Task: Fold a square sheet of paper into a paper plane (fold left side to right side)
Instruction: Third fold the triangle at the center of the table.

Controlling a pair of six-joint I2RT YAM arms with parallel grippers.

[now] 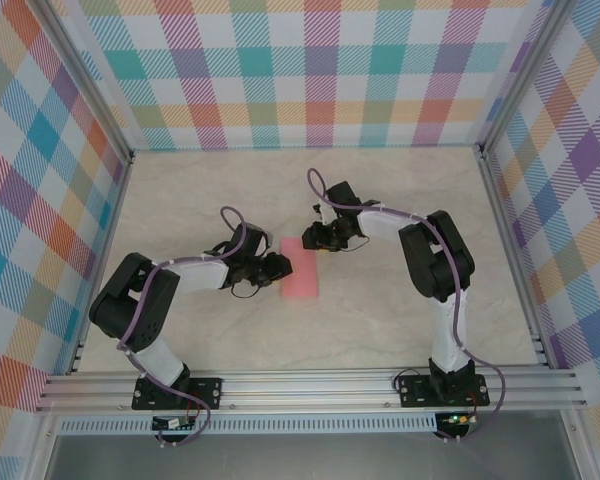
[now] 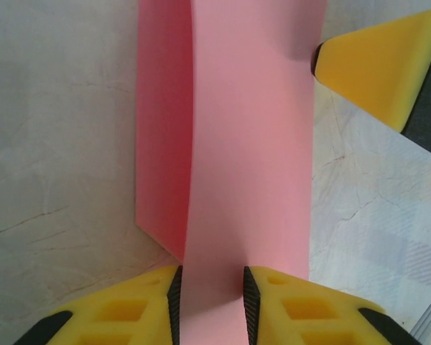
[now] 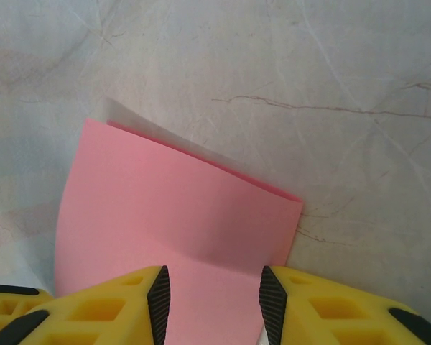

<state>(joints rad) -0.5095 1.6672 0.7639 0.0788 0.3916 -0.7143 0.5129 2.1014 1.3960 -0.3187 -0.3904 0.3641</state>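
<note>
Left wrist view: the square sheet of paper [image 2: 251,144], folded over, runs between my left gripper's [image 2: 212,307] fingers; I cannot tell if they grip it. My right gripper's [image 3: 214,302] fingers stand apart over its edge.

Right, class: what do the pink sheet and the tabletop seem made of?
Pink sheet: thin matte paper, probably; it curves and its folded layers show at the edge. Tabletop: pale, veined like marble; stone or printed laminate, cannot tell.
</note>
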